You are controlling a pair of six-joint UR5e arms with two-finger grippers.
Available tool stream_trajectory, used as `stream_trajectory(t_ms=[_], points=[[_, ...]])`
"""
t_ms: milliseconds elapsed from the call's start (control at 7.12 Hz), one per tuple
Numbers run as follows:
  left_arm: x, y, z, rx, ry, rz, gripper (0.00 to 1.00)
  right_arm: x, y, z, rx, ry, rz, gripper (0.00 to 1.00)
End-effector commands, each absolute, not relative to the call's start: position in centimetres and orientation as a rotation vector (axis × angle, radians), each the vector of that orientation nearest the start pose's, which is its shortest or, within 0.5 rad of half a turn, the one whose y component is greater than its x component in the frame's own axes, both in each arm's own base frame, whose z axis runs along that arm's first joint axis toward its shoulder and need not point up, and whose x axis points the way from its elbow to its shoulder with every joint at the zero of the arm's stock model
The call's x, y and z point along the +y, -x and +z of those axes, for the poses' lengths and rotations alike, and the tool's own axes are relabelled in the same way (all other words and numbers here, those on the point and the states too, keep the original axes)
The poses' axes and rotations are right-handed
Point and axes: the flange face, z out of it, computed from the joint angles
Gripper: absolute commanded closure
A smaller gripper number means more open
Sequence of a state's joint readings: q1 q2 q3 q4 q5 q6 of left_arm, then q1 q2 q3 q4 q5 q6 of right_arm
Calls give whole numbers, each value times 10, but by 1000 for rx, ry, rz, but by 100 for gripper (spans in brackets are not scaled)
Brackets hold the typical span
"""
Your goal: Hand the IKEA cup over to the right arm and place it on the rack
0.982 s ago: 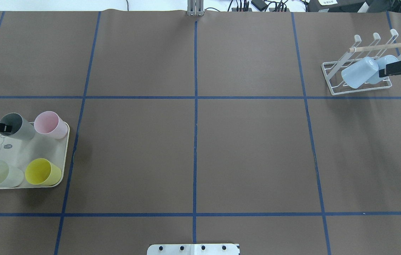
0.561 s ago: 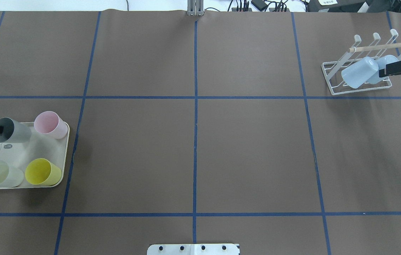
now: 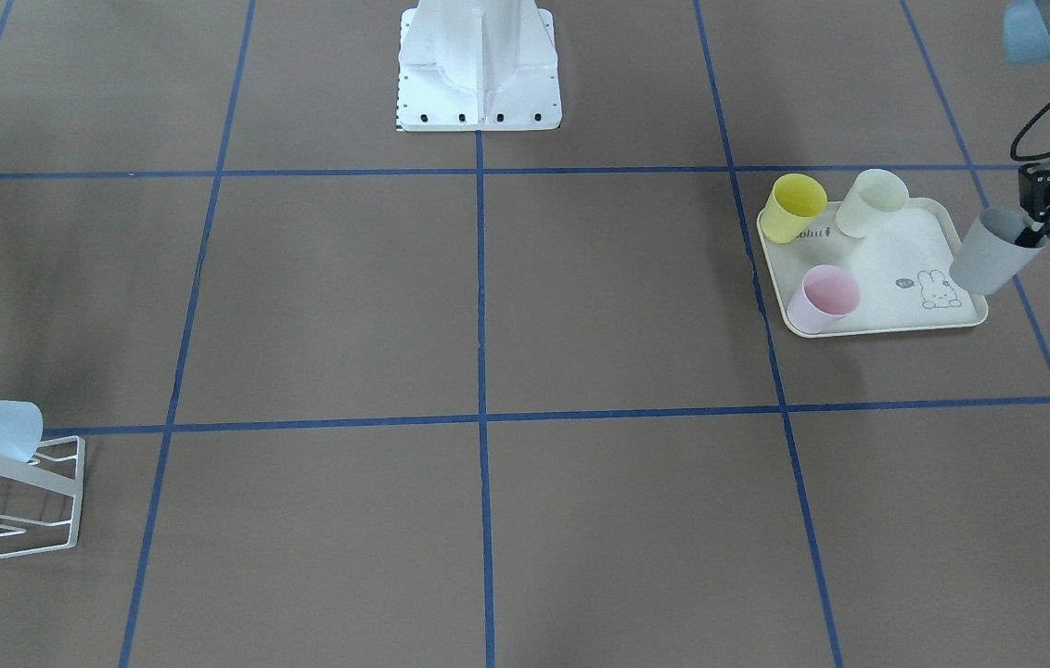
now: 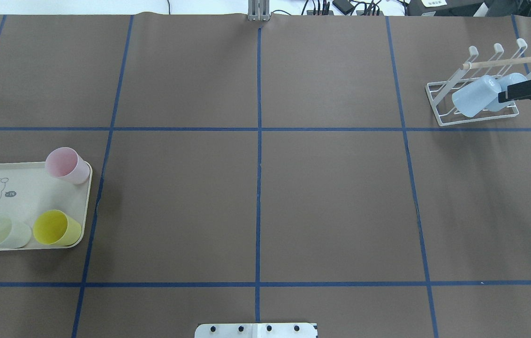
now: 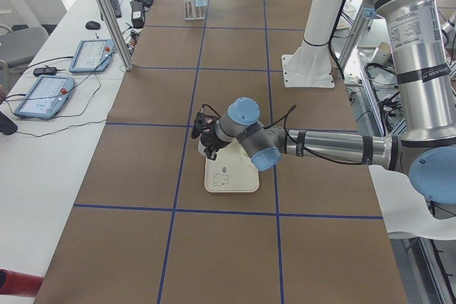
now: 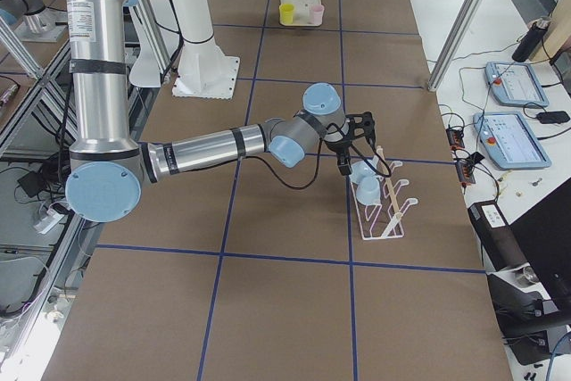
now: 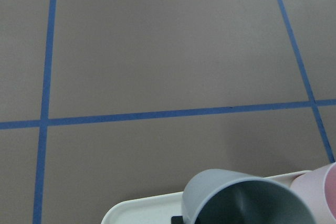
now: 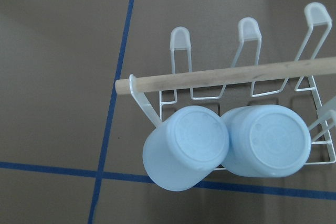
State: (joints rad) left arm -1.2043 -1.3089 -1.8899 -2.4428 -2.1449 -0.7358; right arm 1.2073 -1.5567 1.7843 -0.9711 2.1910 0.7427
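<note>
OK, left claw (image 3: 1035,227): clenched on the rim of the gray cup (image 3: 989,252), one finger inside the mouth.
Gray cup: tilted, mouth facing the left wrist camera. It is held at the tray's outer corner, base overlapping the rim in the front view. In the overhead view only a pale sliver shows at the left edge, just past the tray's far rim.
Tray (image 4: 89,188): cream, rabbit print, flat on the surface (image 4: 256,202) at the left-arm end.
Pink cup (image 4: 66,165): upright in the tray's far corner toward the surface's middle.
Yellow cup (image 4: 56,227): upright on the tray's robot-side edge, just beside the pale green cup (image 4: 0,230).
Right claw (image 4: 509,93): hovers beside the rack, in front of one of the blue cups. Nothing visible in it; the fingers are spread wide.
Rack (image 4: 439,101): white wire frame at the right-arm end, three capped prongs, dowel (image 4: 512,60) across the top.
Blue cups (image 8: 186,148): two, light blue, slanted on the rack under the dowel, side by side and seemingly touching, bases toward the right wrist camera.
Handover: not yet done. The gray cup is well apart from the rack, and the arms are at opposite ends.
</note>
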Motion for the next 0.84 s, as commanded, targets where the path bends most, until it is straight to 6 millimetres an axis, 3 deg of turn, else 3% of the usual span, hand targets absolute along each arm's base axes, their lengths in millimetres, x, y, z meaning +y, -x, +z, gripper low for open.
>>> stream_trajectory(t_ms=[0,140,281,421,702], points=[[-407,-72,442,951,-508,-49,100,-506,136,465,-936,-378,42,0],[-402,-74,401,1006,-512,-41,100,-498,159,444,-998,-352,88,0],[-418,-91,361,1067,-525,-48,100,-485,195,423,-1109,-316,174,0],[-421,-131,334,1134,-467,-64,100,-472,220,412,-1180,-306,224,1],[-425,-189,268,1300,-238,-279,100,-464,265,354,-1317,-224,274,1]])
